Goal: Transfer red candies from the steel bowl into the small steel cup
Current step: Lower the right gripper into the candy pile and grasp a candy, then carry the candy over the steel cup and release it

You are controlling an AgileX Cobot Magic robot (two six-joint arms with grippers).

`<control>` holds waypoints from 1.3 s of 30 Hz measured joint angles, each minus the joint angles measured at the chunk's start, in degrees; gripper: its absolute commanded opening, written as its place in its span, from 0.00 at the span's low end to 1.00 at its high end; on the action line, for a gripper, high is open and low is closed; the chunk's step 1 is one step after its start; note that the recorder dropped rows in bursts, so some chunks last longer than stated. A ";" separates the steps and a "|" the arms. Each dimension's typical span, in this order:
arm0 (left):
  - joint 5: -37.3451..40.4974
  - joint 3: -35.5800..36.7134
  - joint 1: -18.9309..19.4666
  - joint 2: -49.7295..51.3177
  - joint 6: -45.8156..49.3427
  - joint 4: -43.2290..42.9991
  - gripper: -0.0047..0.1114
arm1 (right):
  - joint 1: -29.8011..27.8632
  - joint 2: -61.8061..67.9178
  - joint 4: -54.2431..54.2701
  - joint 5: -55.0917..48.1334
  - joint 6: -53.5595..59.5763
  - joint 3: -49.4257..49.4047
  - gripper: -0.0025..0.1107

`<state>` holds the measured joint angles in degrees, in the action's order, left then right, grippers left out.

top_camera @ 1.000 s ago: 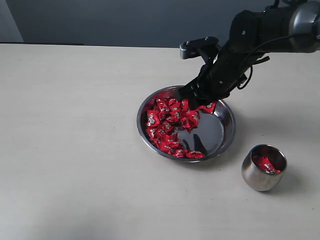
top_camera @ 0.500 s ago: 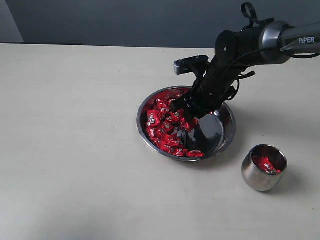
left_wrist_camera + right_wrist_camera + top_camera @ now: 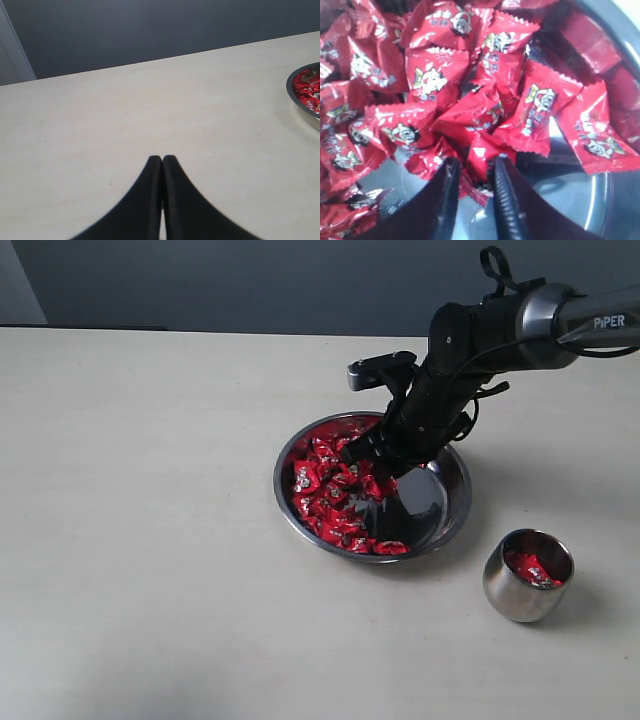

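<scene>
Right gripper [image 3: 476, 163], jaws narrow, pinches a candy [image 3: 480, 146] in the bowl [image 3: 432, 502]; arm slants down; left gripper [image 3: 162, 162] closed, empty.

The red candies [image 3: 330, 495] have glossy, crinkled wrappers; the steel bowl [image 3: 440, 502] is mirror-polished metal, bare toward 4 o'clock; the small steel cup [image 3: 505, 595] shines alike. The table [image 3: 150, 540] looks matt, smooth; the right gripper [image 3: 475, 162] has black, ribbed fingers [image 3: 506, 195].

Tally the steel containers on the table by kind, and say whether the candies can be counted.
steel bowl: 1
small steel cup: 1
Total: 2 containers
red candies: heaped and overlapping, too many to count
</scene>
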<state>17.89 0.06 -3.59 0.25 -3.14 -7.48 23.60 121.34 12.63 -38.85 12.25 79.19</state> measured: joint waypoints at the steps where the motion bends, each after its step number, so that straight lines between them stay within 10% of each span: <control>1: 0.00 0.00 0.00 0.00 0.00 0.00 0.04 | 0.00 0.10 -0.12 0.00 0.00 0.02 0.09; 28: 0.00 0.00 0.00 0.00 0.00 0.00 0.04 | 0.00 -12.95 -1.19 -9.83 0.00 -0.19 0.03; 39: 0.00 0.00 0.00 0.00 0.00 0.00 0.04 | 0.00 -36.86 0.97 -3.75 -0.48 -23.52 0.03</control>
<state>17.89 0.06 -3.59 0.25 -3.14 -7.48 23.60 84.48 13.60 -42.59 11.76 55.68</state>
